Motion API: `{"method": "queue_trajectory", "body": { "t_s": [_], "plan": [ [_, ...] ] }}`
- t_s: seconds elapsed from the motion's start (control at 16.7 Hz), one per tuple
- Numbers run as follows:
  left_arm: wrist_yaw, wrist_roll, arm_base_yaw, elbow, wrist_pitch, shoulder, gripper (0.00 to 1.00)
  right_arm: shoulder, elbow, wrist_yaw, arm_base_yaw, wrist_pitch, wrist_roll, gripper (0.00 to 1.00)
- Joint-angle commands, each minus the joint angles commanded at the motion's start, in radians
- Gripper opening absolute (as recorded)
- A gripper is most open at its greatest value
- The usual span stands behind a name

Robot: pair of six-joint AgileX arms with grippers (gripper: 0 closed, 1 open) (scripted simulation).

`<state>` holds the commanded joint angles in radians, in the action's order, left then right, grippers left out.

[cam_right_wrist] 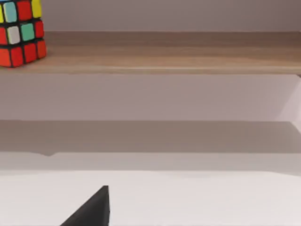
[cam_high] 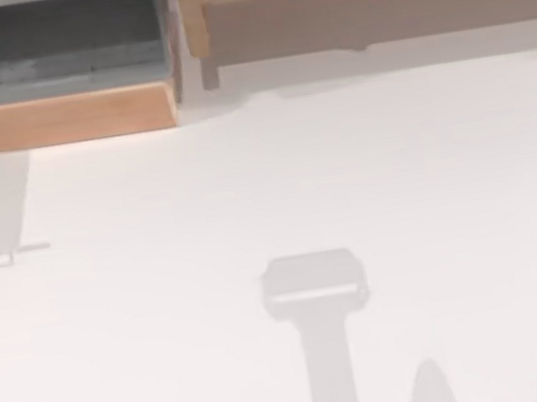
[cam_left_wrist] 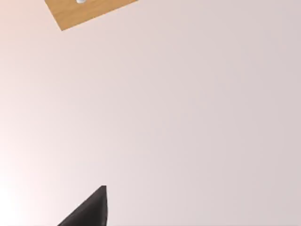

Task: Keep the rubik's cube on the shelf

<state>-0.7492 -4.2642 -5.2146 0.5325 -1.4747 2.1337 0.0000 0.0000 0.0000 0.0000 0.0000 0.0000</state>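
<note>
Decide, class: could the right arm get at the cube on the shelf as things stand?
Probably yes. The cube sits near the open front edge of the shelf, with bare white table ahead and nothing blocking the way.

From above I see a plain white desk (cam_high: 163,308) taking up most of the scene. At its far left corner stands a smaller wooden box (cam_high: 74,117), light brown on the outside, with a grey inside (cam_high: 54,51) that opens upward toward me. Its front wall faces the open desk. Soft grey shadows (cam_high: 315,295) lie across the near half of the desk, toward the middle and the right. In the left wrist view, a corner of a light-brown wooden panel (cam_left_wrist: 89,12) sits against the white surface.
</note>
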Motion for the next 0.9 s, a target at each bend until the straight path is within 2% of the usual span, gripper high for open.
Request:
{"method": "queue_trajectory", "body": {
  "t_s": [0.18,0.36,0.6,0.9],
  "plan": [
    [-0.022,-0.167,-0.160,-0.035,-0.022,-0.054,1.00,0.000,0.000,0.000,0.000,0.000,0.000,1.00],
    [-0.028,-0.299,-0.269,-0.064,-0.042,-0.094,1.00,0.000,0.000,0.000,0.000,0.000,0.000,1.00],
    [-0.017,-0.406,-0.339,-0.089,-0.061,-0.132,1.00,0.000,0.000,0.000,0.000,0.000,0.000,1.00],
    [-0.012,-0.428,-0.350,-0.095,-0.066,-0.142,1.00,0.000,0.000,0.000,0.000,0.000,0.000,1.00]
  ]
}}
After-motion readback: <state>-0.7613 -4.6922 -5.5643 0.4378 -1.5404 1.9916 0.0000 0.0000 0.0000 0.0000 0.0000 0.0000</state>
